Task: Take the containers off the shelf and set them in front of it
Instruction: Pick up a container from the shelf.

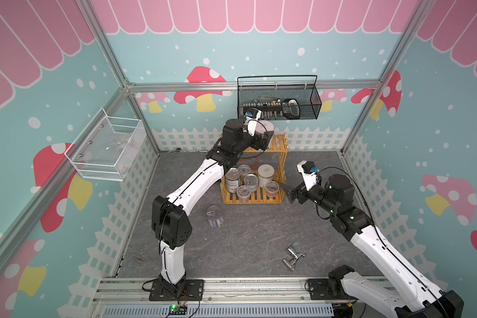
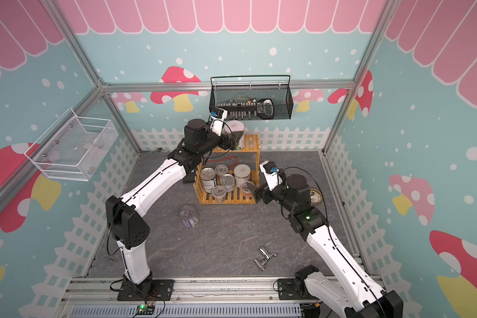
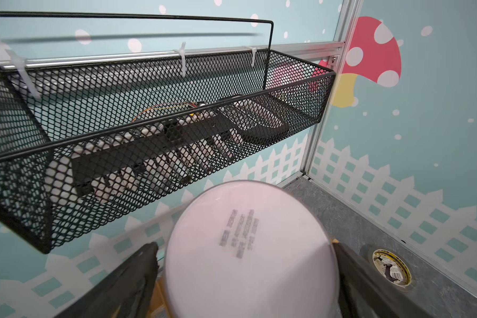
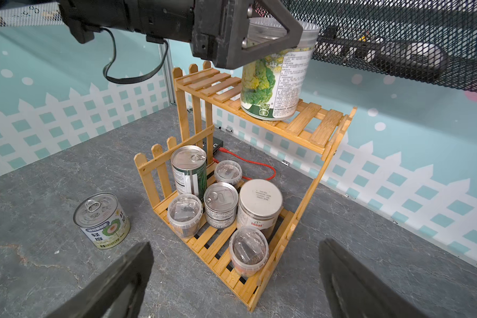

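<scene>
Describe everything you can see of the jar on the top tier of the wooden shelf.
The jar is a clear plastic cylinder with a flat white lid bearing faint grey print and a yellow-green label of vegetables and small text. It stands upright, alone, on the top tier of the slatted wooden shelf, below the black mesh basket. The left gripper has its fingers spread wide, flanking its upper part; a slim gap shows beside one.

My cell: teal walls [image 1: 176, 63] with red mushrooms [image 1: 201, 79] and white picket-fence print [image 1: 187, 139] behind the black mesh basket [image 1: 311, 106], pink scalloped awning [image 1: 198, 16] above it, grey marbled floor [image 1: 248, 242] below, white mesh basket [image 1: 94, 154] well off to its side.
</scene>
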{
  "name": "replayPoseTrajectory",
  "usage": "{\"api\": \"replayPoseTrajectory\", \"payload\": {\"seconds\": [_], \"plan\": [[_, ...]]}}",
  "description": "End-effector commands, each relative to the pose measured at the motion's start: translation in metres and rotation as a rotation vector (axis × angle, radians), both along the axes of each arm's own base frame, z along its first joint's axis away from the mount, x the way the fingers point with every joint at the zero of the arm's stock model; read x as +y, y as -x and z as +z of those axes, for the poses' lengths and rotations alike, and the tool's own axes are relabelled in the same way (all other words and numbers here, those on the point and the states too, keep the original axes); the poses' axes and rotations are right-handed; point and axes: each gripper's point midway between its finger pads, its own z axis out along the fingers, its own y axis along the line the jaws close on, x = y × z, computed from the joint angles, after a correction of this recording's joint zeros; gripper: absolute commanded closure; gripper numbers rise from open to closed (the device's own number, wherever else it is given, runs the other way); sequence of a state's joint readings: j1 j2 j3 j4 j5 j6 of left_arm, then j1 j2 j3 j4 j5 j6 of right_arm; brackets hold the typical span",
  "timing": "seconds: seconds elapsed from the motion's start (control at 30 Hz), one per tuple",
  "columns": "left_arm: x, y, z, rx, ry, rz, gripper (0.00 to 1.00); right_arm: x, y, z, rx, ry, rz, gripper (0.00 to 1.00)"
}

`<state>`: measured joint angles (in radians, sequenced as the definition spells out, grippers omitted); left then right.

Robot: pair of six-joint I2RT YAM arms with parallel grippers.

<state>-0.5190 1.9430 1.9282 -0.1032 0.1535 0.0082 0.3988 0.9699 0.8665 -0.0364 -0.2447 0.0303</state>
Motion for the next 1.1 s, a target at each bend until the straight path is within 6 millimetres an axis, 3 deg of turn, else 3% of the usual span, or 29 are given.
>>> {"api": "replayPoseTrajectory", "payload": {"seconds": [0.0, 0.17, 0.33, 0.53, 0.63, 0.8, 0.93, 1.07], "plan": [[-0.002, -0.008, -0.006, 0.014, -0.019, -0.014, 0.01, 0.001, -0.004, 0.015, -0.031, -0.017, 0.014, 0.02], [-0.005, -0.017, -0.003, 0.013, -0.024, -0.018, 0.02, 0.001, -0.009, 0.019, -0.034, -0.02, 0.017, 0.01], [-0.002, -0.018, 0.002, -0.002, -0.026, -0.009, 0.22, 0.001, -0.012, 0.021, -0.038, -0.021, 0.015, 0.01], [0.0, -0.004, 0.014, -0.017, -0.023, -0.024, 0.27, 0.001, -0.012, 0.021, -0.036, -0.024, 0.024, 0.01], [-0.003, 0.016, 0.026, -0.043, -0.035, -0.038, 0.27, 0.002, -0.01, 0.023, -0.043, -0.031, 0.035, 0.01], [-0.006, 0.067, 0.04, -0.071, -0.054, -0.065, 0.27, 0.003, -0.006, 0.022, -0.042, -0.035, 0.058, 0.01], [-0.001, 0.115, 0.031, -0.064, -0.043, -0.076, 0.27, 0.001, -0.004, 0.022, -0.043, -0.035, 0.056, 0.01], [0.015, 0.16, -0.002, -0.007, -0.016, -0.056, 0.27, -0.003, -0.001, 0.021, -0.043, -0.033, 0.043, 0.01]]}}
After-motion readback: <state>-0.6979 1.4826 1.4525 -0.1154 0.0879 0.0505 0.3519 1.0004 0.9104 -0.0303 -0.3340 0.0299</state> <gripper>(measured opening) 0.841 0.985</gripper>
